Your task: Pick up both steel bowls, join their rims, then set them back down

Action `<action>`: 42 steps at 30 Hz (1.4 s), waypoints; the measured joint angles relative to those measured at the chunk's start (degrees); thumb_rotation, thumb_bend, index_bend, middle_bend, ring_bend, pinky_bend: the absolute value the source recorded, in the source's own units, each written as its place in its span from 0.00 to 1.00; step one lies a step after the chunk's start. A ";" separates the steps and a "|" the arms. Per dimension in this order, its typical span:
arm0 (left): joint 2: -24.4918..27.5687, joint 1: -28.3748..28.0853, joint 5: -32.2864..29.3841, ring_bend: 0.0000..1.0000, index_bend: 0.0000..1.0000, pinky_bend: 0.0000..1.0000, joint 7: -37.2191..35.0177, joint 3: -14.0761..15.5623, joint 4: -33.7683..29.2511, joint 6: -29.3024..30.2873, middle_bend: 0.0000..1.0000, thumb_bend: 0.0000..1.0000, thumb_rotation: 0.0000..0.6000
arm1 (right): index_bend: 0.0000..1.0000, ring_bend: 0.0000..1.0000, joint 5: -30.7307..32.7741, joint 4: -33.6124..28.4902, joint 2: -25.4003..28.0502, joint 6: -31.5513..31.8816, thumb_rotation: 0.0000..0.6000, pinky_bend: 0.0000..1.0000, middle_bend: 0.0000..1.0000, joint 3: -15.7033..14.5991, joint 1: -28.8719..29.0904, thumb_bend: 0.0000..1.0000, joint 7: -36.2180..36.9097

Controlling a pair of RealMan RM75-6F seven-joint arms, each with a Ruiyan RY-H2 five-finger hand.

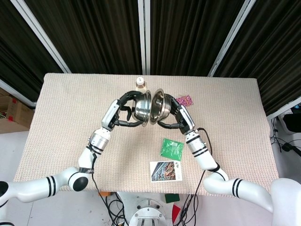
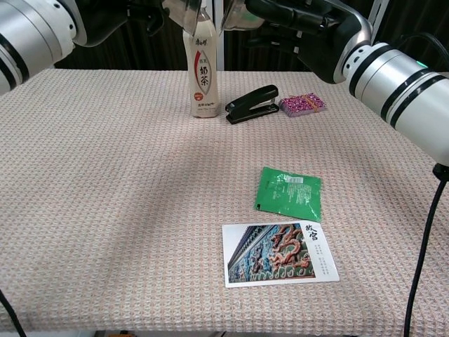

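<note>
Fingers (image 1: 126, 123) gripping shiny steel bowls (image 1: 151, 109), rims apart

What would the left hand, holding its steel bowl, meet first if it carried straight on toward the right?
Most likely the other round steel bowl, held by the right hand. The left hand with its steel bowl faces it rim to rim; depth alignment is unclear.
</note>
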 measured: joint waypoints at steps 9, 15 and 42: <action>-0.11 0.01 -0.03 0.51 0.61 0.76 0.14 -0.34 0.39 1.15 0.58 0.13 1.00 | 0.63 0.31 -0.24 0.41 -1.06 -0.85 1.00 0.39 0.44 0.38 1.49 0.18 -0.56; 1.16 1.22 -0.38 0.51 0.61 0.76 -0.88 -0.52 -0.32 2.14 0.58 0.13 1.00 | 0.63 0.31 0.19 -0.86 0.60 1.29 1.00 0.39 0.44 0.05 -0.80 0.18 -0.77; 0.27 -0.59 0.99 0.51 0.62 0.76 0.44 0.12 0.59 1.58 0.58 0.13 1.00 | 0.63 0.31 0.61 -1.50 0.44 -0.23 1.00 0.40 0.45 0.75 0.76 0.18 -2.93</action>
